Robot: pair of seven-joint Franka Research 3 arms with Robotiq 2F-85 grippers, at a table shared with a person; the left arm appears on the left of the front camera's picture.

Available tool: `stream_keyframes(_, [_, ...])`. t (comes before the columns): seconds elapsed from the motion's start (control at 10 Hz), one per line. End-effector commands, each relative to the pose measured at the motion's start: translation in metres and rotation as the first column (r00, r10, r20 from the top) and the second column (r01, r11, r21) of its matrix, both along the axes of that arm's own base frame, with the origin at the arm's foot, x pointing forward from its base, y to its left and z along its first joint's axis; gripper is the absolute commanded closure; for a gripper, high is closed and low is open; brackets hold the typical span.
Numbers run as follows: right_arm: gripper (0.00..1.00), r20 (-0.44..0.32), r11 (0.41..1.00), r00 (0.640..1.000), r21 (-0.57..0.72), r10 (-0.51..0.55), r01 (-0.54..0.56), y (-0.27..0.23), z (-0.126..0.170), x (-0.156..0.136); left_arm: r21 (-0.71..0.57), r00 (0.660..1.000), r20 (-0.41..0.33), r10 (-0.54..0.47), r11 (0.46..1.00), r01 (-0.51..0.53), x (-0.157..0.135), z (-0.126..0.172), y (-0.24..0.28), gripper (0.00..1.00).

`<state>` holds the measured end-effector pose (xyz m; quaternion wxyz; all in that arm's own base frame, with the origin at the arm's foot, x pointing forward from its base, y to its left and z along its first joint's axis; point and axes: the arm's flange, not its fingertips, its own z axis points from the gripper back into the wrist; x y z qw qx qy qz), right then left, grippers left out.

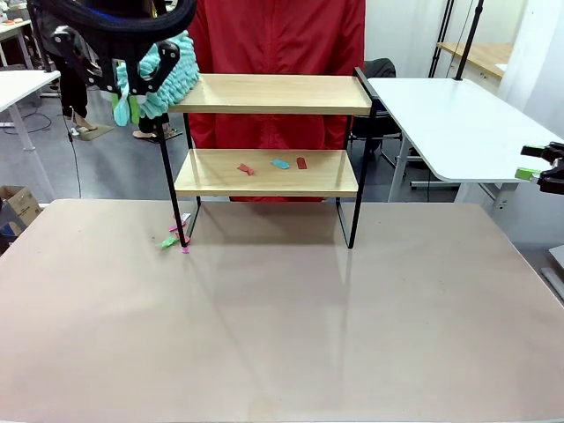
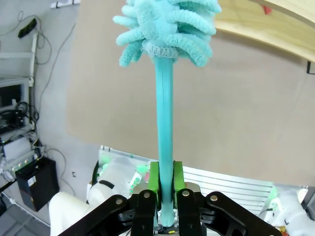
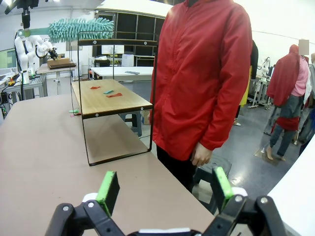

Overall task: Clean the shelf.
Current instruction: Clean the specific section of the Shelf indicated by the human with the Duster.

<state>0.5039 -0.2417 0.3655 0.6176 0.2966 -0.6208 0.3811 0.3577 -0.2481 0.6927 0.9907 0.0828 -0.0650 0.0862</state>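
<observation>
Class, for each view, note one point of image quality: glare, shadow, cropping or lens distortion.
Front view: sheen on the table faintly mirrors the shelf legs. Left wrist view: the top edge crops the duster head. Right wrist view: the wide lens bows the shelf frame and enlarges the right gripper.

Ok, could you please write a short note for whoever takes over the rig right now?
Left gripper: shut on the handle of the duster, whose head is at the left end of the upper board.
Right gripper: open, holding nothing, off to the right of the shelf.
Three scraps lie on the lower board; other scraps lie on the table by the front left leg.
Done: upper board looks swept. Left: lower board.
</observation>
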Motion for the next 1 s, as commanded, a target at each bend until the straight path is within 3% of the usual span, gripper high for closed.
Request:
stream_keyframes(0.0, [0.0, -0.021, 1.0, 1.0, -0.01, -0.003, 0.003, 0.002, 0.004, 0.001, 0.047, 0.997, 0.037, 0.066, 0.997, -0.067, -0.011, -0.003, 0.017, 0.87])
stream_keyframes(0.1, [0.0, -0.021, 1.0, 1.0, -0.01, -0.003, 0.003, 0.002, 0.004, 0.001, 0.047, 0.998, 0.035, 0.058, 0.997, -0.06, -0.011, -0.003, 0.017, 0.87])
stream_keyframes(0.2, [0.0, -0.021, 1.0, 1.0, -0.01, -0.003, 0.003, 0.002, 0.004, 0.001, 0.041, 0.999, 0.039, -0.024, 0.999, 0.022, -0.007, -0.005, 0.012, 0.87])
stream_keyframes(0.3, [0.0, -0.021, 1.0, 1.0, -0.01, -0.003, 0.003, 0.002, 0.004, 0.001, 0.024, 0.999, 0.02, 0.038, 0.999, -0.039, -0.007, 0.003, 0.013, 0.87])
stream_keyframes(0.8, [0.0, -0.021, 1.0, 1.0, -0.01, -0.003, 0.003, 0.002, 0.004, 0.001, 0.03, 1.0, 0.017, 0.027, 0.999, -0.027, -0.005, 0.0, 0.012, 0.87])
stream_keyframes(0.9, [0.0, -0.021, 1.0, 1.0, -0.01, -0.003, 0.003, 0.002, 0.004, 0.001, 0.029, 0.993, 0.116, 0.015, 0.999, -0.018, -0.01, 0.013, 0.016, 0.87])
